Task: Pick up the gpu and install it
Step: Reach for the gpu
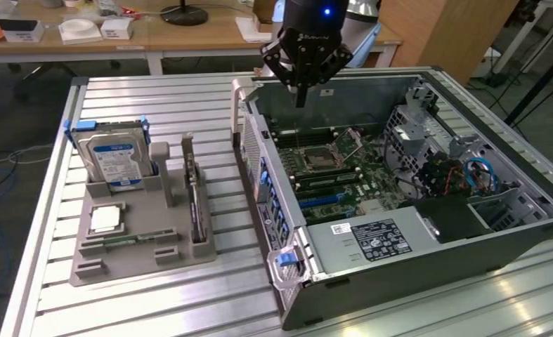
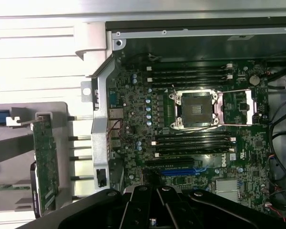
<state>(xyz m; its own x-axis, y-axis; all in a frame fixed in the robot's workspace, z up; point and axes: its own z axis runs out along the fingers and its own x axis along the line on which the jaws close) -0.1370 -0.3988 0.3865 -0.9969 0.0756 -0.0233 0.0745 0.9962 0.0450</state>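
The gpu stands on edge in a slot of the grey holder on the exterior view's left, its green board face visible in the wrist view. My gripper hangs above the far end of the open computer case, its dark fingers shut with nothing between them. It is well apart from the gpu, on the other side of the case's rear wall. In the wrist view the gripper looks down on the motherboard, near a blue expansion slot.
The holder also carries a silver hard drive with a blue-white label, a processor chip and a narrow memory stick. Cables and a drive cage fill the case's right side. A wooden desk stands behind the slatted table.
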